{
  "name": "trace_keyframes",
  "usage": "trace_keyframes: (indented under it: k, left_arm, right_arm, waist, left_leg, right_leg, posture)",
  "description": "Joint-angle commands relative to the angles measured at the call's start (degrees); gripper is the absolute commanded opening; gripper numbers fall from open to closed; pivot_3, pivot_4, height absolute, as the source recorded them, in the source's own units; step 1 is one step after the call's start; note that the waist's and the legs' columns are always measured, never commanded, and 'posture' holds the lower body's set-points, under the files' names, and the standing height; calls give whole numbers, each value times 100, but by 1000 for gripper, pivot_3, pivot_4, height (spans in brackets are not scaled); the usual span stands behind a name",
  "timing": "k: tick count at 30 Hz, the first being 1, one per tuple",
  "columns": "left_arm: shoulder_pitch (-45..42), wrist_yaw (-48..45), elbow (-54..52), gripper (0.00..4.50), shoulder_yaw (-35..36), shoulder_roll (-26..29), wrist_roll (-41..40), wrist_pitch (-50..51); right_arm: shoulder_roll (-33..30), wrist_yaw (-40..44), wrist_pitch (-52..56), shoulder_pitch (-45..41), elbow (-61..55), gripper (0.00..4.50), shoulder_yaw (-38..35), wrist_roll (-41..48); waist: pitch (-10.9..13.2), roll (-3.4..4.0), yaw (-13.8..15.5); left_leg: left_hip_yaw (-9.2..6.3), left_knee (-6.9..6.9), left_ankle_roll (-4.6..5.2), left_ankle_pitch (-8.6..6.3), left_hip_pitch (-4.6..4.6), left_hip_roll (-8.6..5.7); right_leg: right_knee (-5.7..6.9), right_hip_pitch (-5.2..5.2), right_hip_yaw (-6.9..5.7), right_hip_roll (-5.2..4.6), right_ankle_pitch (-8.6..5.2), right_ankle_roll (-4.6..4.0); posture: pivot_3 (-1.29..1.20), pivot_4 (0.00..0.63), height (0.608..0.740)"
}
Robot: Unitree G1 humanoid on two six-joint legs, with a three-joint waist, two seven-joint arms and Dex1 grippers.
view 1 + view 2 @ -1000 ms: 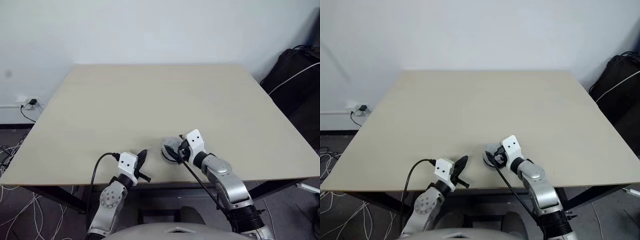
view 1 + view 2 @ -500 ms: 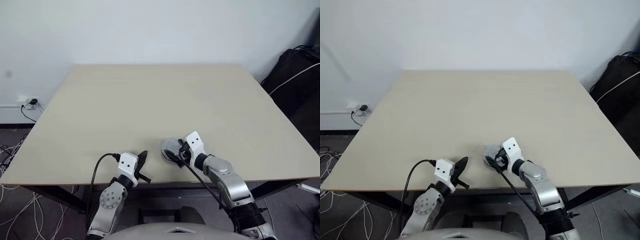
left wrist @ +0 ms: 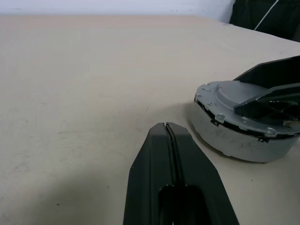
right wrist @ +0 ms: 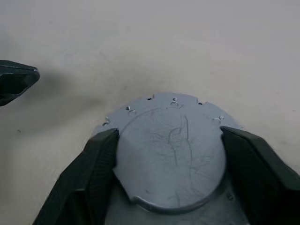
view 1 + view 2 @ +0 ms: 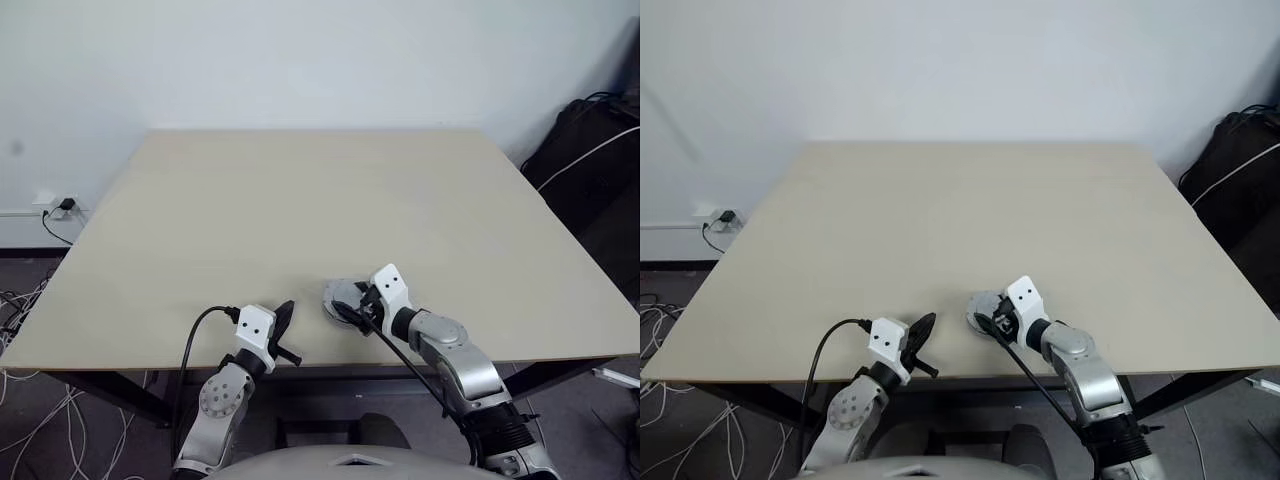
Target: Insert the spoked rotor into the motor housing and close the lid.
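- The right tool [image 4: 168, 159] has its two black fingers [image 4: 89, 173] spread wide, one on each side of the round grey lid [image 4: 171, 150], which sits on top of the housing on the worktop [image 5: 300, 210].
- In the right wrist view each finger lies right against the raised round centre of the lid; whether they press it or just sit beside it, I cannot tell.
- The lid's flat top is grey and scratched, with small notches along its rim on the side away from the right tool.
- The housing [image 3: 234, 138] under the lid is a low, pale grey round body, standing flat near the worktop's front edge; the lid looks seated level on it.
- The left tool [image 3: 168, 136] has its fingers pressed together with only a thin seam between them, and it holds nothing.
- It hovers low over the worktop, just beside the housing on the robot's left, tip aimed past it and not touching it.
- Seen from the head, both tools sit close to the housing, one on each side.
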Motion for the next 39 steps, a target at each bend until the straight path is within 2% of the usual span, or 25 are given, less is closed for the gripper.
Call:
trace_keyframes:
  k: [1,10,27,39]
  left_arm:
    - [-86,18,-61,0,33,-15,3,-171]
    - [-132,-25,88,0,87,11,-7,-272]
    - [-196,-65,345,0,151,13,1,-465]
    - [-291,-116,654,0,198,32,-22,-676]
  right_arm:
    - [-36,-42,-40,-72,46,3128,-87,-4]
    - [19,-18,-188,137,-165,3128,-184,190]
    - [-24,-255,-295,115,57,3128,189,-349]
    - [-41,-134,834,17,-165,3128,304,-207]
  waist:
    - [-1,1,0]
    - [-3,3,9]
    - [-11,3,66]
    - [-59,2,68]
  left_leg:
    - [0,1,0,0,1,0]
    - [0,2,0,0,1,0]
    - [0,3,0,0,3,0]
    - [1,3,0,0,10,2]
  right_leg:
    - [0,0,0,0,1,1]
    - [0,2,0,-1,3,2]
    - [2,3,0,0,3,2]
    - [4,6,0,-2,3,2]
  posture:
    - [0,0,740]
    - [0,0,740]
    - [0,0,740]
    - [0,0,740]
